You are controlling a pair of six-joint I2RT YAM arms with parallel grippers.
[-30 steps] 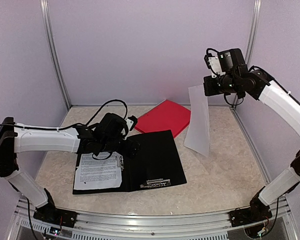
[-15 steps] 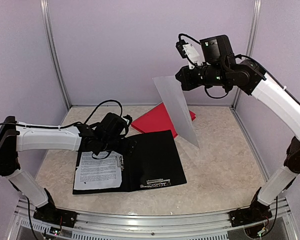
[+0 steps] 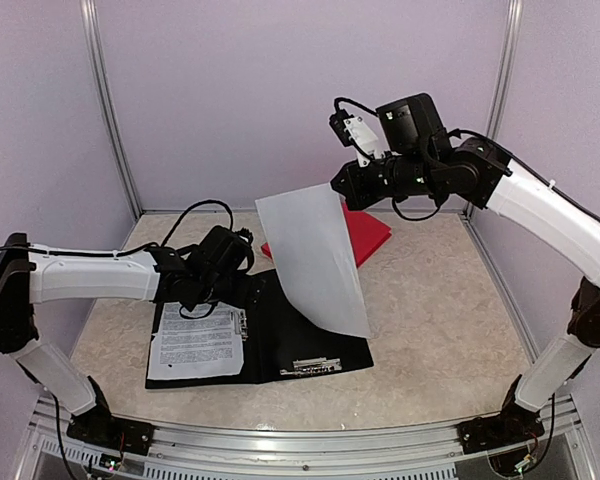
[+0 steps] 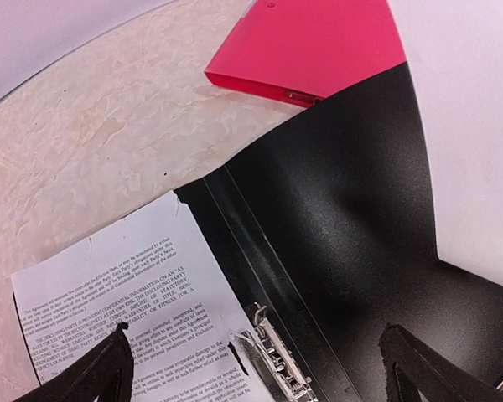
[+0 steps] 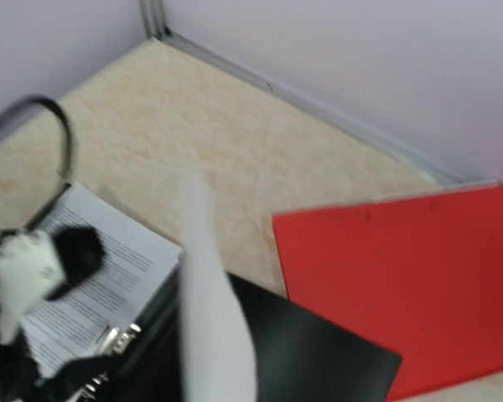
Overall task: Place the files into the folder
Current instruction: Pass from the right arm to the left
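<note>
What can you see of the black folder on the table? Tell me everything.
The black folder lies open and flat on the table, with matte covers like plastic and metal rings at the spine. A printed sheet lies on its left half; a metal clip sits near the front of its right half. A blank sheet hangs over the right half. The red folder lies at its far edge.

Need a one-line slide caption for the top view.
Right tool holds a blank sheet above the open black folder; left tool hovers open over its rings.
</note>
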